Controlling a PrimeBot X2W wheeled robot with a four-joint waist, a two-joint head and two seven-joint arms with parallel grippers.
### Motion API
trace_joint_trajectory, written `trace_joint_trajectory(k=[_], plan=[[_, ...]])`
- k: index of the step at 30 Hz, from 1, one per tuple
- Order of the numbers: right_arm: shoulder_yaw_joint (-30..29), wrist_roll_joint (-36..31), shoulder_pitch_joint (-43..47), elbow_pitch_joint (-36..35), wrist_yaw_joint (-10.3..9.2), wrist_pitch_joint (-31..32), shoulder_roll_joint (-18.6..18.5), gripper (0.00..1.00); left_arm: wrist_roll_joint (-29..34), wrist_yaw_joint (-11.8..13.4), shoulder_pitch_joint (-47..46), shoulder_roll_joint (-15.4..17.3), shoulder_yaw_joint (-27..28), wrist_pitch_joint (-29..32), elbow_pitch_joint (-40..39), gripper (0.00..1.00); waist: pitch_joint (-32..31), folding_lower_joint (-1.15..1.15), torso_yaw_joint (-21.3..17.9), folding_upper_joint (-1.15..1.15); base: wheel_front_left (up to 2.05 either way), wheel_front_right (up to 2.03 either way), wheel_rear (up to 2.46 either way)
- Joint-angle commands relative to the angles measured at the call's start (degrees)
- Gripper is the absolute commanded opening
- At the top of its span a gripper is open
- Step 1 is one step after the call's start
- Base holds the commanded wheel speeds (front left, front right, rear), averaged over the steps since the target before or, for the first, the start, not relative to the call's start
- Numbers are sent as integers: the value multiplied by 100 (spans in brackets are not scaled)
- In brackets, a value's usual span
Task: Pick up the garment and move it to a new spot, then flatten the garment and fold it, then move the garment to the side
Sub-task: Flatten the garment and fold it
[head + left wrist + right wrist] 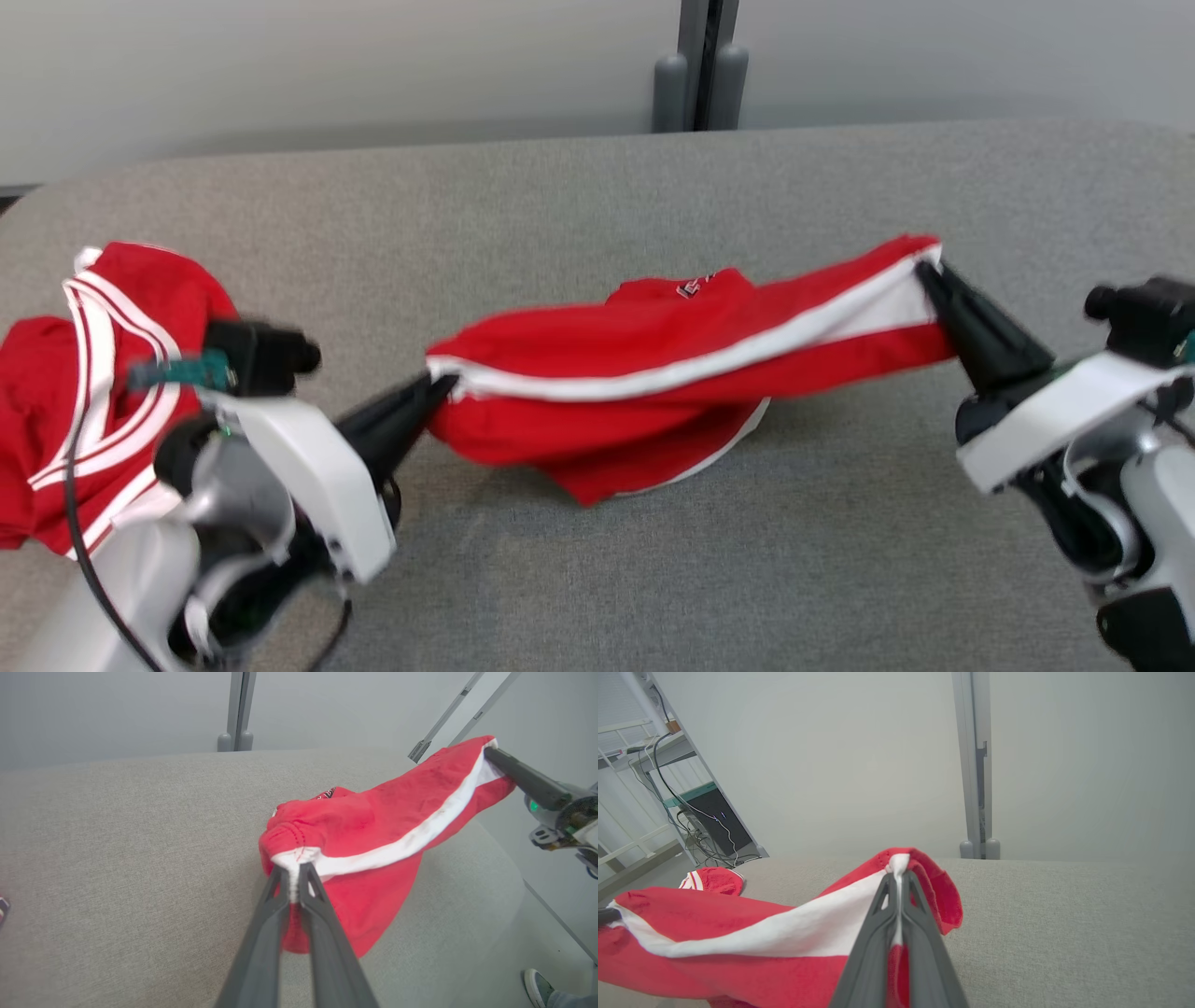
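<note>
Grey cloth-covered table (597,187) lies under a red, white-striped garment (653,345). Left gripper (446,381) and right gripper (924,271) each pinch one end, holding it stretched between them.

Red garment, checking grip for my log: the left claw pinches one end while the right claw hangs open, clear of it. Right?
No. The right claw is shut on the other end of the red garment, as the right wrist view shows; the left claw does pinch one end.
</note>
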Motion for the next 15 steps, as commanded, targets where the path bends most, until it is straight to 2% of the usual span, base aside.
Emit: trace_joint_trajectory(k=[1, 4, 7, 11, 15], plan=[[-44, -22, -179, -28, 14, 56, -49, 0, -166, -79, -340, -17, 60, 144, 133, 0, 314, 0, 7, 0, 0, 0, 0], [-56, 94, -726, 16, 14, 126, -88, 0, -466, -210, -1181, -2, 120, 640, 570, 0, 672, 0, -23, 0, 0, 0, 0], [40, 304, -1392, 142, 14, 135, -154, 0, -598, -212, -2124, -21, 214, 989, 1049, 0, 1086, 0, -81, 0, 0, 0, 0], [282, 577, -2426, 401, 14, 25, -211, 0, -469, -260, -3334, -40, 213, 1267, 1682, 0, 1636, 0, -191, 0, 0, 0, 0], [522, 907, -3526, 792, 14, -92, -305, 0, -168, -378, -4437, -55, 129, 1263, 2308, 0, 2131, 0, -264, 0, 0, 0, 0]])
